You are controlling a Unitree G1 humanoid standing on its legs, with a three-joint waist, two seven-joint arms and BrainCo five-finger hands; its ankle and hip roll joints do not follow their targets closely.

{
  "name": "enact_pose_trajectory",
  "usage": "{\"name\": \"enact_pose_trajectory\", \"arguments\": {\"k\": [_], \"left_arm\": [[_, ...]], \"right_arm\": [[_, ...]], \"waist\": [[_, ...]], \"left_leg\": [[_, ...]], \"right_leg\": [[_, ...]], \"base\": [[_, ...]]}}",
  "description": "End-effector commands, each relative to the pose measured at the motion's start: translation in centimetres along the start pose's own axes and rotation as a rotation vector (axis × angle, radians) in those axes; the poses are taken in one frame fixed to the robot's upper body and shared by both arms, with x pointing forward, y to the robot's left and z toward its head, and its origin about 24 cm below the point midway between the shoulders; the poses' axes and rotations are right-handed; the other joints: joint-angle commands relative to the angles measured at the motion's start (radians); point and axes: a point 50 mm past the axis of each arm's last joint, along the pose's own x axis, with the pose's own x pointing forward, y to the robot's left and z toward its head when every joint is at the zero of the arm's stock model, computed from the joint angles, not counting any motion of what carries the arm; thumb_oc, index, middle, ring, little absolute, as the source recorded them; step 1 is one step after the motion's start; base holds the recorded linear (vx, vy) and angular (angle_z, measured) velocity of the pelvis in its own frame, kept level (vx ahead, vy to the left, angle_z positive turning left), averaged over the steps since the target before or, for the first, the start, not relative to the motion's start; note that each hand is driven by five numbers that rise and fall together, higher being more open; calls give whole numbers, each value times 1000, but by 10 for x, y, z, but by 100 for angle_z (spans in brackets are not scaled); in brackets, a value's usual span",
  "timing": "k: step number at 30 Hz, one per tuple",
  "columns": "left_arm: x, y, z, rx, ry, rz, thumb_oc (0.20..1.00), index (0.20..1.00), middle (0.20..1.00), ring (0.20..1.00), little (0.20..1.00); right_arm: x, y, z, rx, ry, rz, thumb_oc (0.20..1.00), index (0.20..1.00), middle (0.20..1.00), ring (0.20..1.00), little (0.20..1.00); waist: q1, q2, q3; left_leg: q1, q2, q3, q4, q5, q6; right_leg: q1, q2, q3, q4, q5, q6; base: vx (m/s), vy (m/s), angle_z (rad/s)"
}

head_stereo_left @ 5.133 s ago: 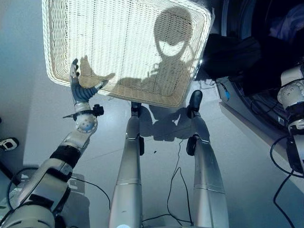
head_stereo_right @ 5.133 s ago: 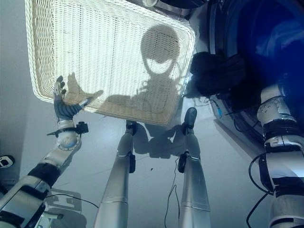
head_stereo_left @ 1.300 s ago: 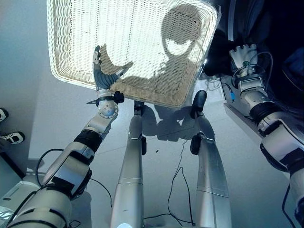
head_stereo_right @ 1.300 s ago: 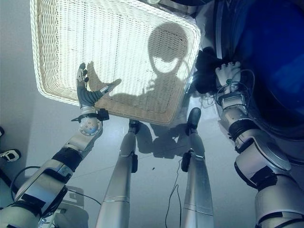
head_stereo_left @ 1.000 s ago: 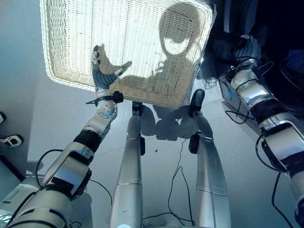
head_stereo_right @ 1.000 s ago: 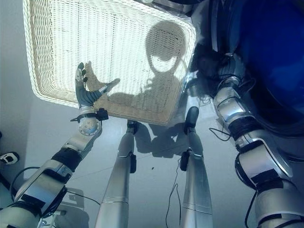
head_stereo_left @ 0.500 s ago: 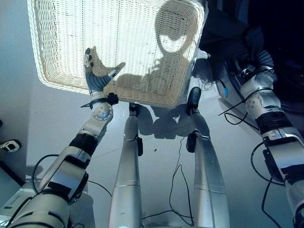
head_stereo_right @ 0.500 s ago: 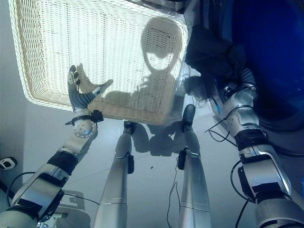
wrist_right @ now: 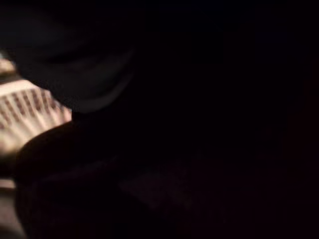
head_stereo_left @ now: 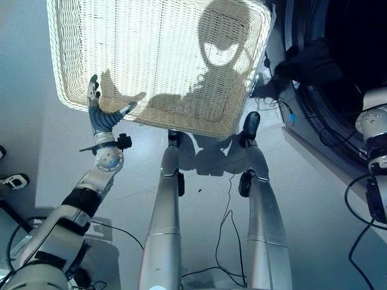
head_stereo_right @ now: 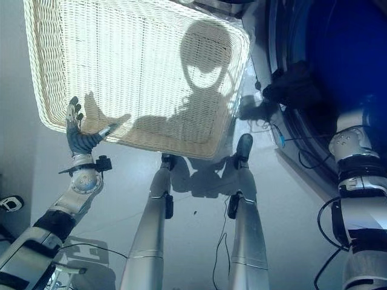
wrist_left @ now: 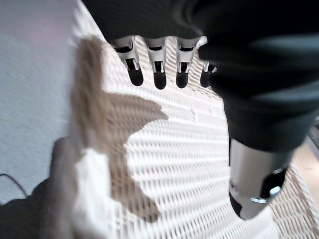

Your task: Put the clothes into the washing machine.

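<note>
Dark clothes (head_stereo_left: 305, 60) lie at the washing machine (head_stereo_right: 326, 36) mouth; left hand (head_stereo_left: 100, 118) fingers spread over basket (head_stereo_left: 157, 54).

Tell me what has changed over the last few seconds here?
The right arm reached out toward the washer with its hand beside the dark cloth, then moved right, into the drum; its hand is now out of sight. The cloth now hangs on the washer's door rim. The left hand drifted slightly but stays open, fingers straight, over the near edge of the basket, which stayed put.
</note>
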Motion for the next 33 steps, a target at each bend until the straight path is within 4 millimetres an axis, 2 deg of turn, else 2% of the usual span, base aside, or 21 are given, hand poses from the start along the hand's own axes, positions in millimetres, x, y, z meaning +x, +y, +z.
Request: {"name": "enact_pose_trajectory", "arguments": {"k": [1,7,9,10,11,12,15,19,21,23,24,25,29,33], "left_arm": [[6,24,-1,-44,-7,76,1000,1000,1000,1000,1000],[4,26,-5,-43,6,61,1000,1000,1000,1000,1000],[3,25,-6,-43,11,55,1000,1000,1000,1000,1000],[3,25,-6,-43,12,53,1000,1000,1000,1000,1000],[4,25,-7,-42,19,43,1000,1000,1000,1000,1000],[4,24,-7,-42,20,41,1000,1000,1000,1000,1000],[5,21,-6,-44,18,31,1000,1000,1000,1000,1000],[14,17,0,-41,12,22,1000,1000,1000,1000,1000],[18,13,4,-40,4,13,1000,1000,1000,1000,1000],[19,10,5,-40,1,10,1000,1000,1000,1000,1000],[19,8,6,-46,-3,8,1000,1000,1000,1000,1000],[19,6,7,-49,-4,7,1000,1000,1000,1000,1000],[24,4,12,-61,-10,1,1000,1000,1000,1000,1000],[26,3,12,-68,-11,1,1000,1000,1000,1000,1000]], "right_arm": [[49,-13,158,211,-443,-141,200,200,200,200,200],[50,-11,158,194,-441,-132,200,200,200,200,200],[51,-10,154,174,-429,-121,247,247,247,247,247],[51,-10,152,168,-427,-123,354,354,354,354,354],[58,-12,141,75,-374,-131,1000,1000,1000,1000,1000],[59,-13,140,49,-383,-132,1000,1000,1000,1000,1000],[61,-9,128,-229,-389,-129,1000,1000,1000,1000,1000],[67,-11,114,-471,-343,-114,1000,1000,1000,1000,1000],[64,-8,112,-847,-503,-138,1000,1000,1000,1000,1000],[58,0,115,-950,-587,-145,1000,1000,1000,1000,1000],[47,15,113,-1101,-702,-99,1000,1000,1000,1000,1000],[38,25,114,-1162,-790,-87,1000,1000,1000,1000,1000],[9,52,108,-1255,-1020,-8,1000,1000,1000,1000,1000],[0,55,94,-1236,-1126,49,1000,1000,1000,1000,1000]], "waist": [[-58,-27,-10],[-51,-19,-10],[-48,-15,-10],[-47,-14,-10],[-40,-9,-10],[-39,-9,-10],[-31,-7,-10],[-28,-7,-10],[-25,-7,-10],[-24,-6,-10],[-25,-3,-10],[-25,0,-10],[-19,11,-10],[-19,19,-10]], "left_leg": [[72,-61,8,-43,-26,77],[70,-70,-1,-34,-25,79],[68,-74,-3,-30,-25,79],[67,-75,-3,-28,-26,79],[70,-76,-1,-26,-26,79],[70,-76,-2,-26,-26,80],[65,-79,-4,-20,-26,82],[56,-77,-3,-13,-27,83],[48,-80,-4,-10,-24,86],[43,-81,-3,-7,-25,89],[33,-81,-2,2,-25,88],[30,-82,-3,2,-24,90],[23,-83,-2,-2,-23,93],[16,-84,1,3,-27,96]], "right_leg": [[85,118,-82,46,-49,38],[85,116,-81,49,-54,31],[83,116,-79,51,-56,29],[82,115,-79,51,-56,29],[88,115,-81,52,-61,27],[89,114,-81,51,-61,27],[88,115,-80,50,-61,25],[85,113,-84,52,-62,26],[80,113,-85,52,-55,28],[77,112,-87,53,-56,28],[69,110,-87,60,-56,31],[65,110,-88,60,-56,30],[55,106,-92,66,-64,31],[49,101,-98,73,-71,34]], "base": [[0,0,0],[0,0,0],[0,0,0],[0,0,0],[0,0,0],[0,0,0],[0,0,0],[0,0,0],[0,0,0],[0,0,0],[0,0,0],[0,0,0],[0,0,0],[0,0,0]]}}
